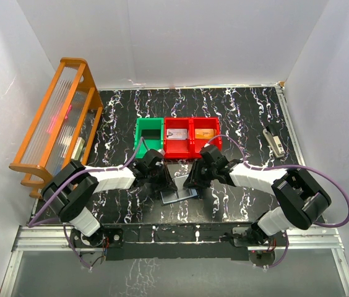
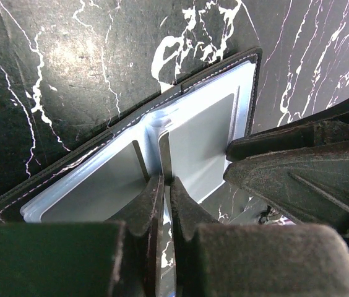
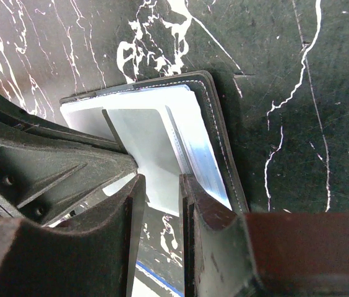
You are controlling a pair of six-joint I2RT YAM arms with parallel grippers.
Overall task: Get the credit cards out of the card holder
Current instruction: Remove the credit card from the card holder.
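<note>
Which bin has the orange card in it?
The red bin at the right end of the row: an orange card lies in it. The middle red bin holds a paler card; the green bin shows none.

1 high overhead view, 2 close downward wrist views, card holder (image 2: 205,130) common to all

The card holder (image 1: 177,197) at the near centre is hemmed in by the left gripper (image 2: 162,185) and right gripper (image 3: 159,182), set close together over it. Passage farther is blocked by the green bin (image 1: 138,139) and red bins (image 1: 190,139). The left edge is taken by an orange rack (image 1: 57,117). Open table (image 1: 242,114) is found far and right, save a small grey object (image 1: 275,141).
</note>
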